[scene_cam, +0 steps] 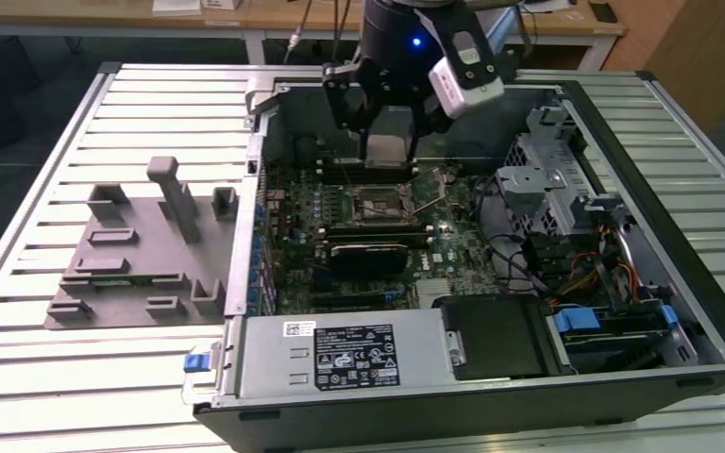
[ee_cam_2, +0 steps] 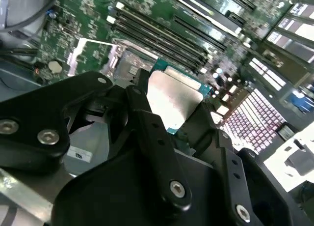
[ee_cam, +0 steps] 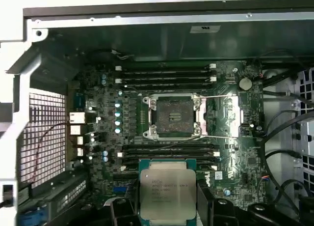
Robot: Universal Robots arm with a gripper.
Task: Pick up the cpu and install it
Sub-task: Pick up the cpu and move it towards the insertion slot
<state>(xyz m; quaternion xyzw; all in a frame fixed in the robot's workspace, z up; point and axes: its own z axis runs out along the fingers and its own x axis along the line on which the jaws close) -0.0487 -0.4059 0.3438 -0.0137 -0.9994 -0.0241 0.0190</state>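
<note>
The jaws are closed on two opposite edges of the small square silver-topped cpu (ee_cam: 167, 199). The black gripper (ee_cam_2: 174, 113) holds it flat above the green motherboard (ee_cam: 230, 152), near the empty metal-framed socket (ee_cam: 171, 117), inside the open black computer case (scene_cam: 489, 415). A grey plastic fixture (scene_cam: 124, 274) stands well apart on the exterior view's left.

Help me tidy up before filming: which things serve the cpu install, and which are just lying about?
Job: small square silver-topped cpu, gripped by the black gripper; empty metal-framed motherboard socket.
Lying about: grey plastic fixture; silver power supply box.
</note>
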